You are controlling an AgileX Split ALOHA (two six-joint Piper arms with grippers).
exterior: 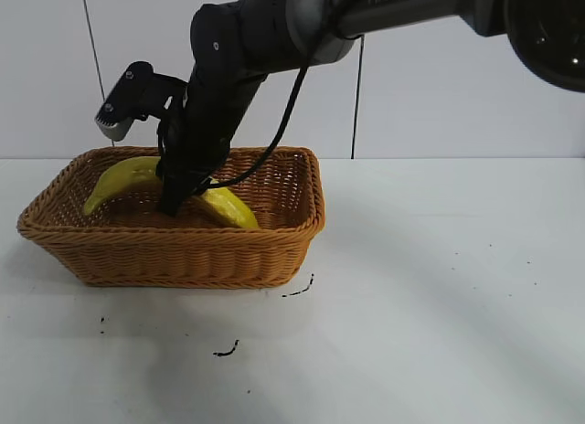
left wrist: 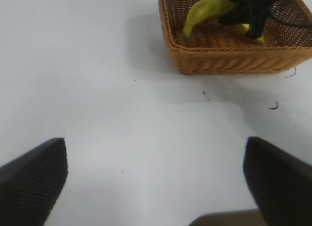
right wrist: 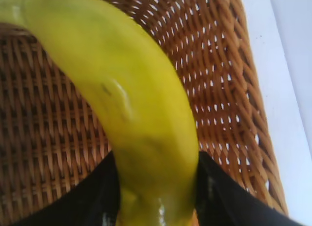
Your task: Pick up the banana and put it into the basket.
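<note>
Lab: bare white table [exterior: 439, 333], plain wall [exterior: 457, 95].

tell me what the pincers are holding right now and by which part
The right pincer is shut on the long yellow curved banana around its middle, down inside the tan woven wicker basket. The left pincer is open over bare table, holding nothing.

Left hand [left wrist: 155, 187] spread wide over white table [left wrist: 122, 119], basket [left wrist: 229, 60] beyond (banana [left wrist: 204, 11] inside, right hand [left wrist: 251, 21] on it)
</note>
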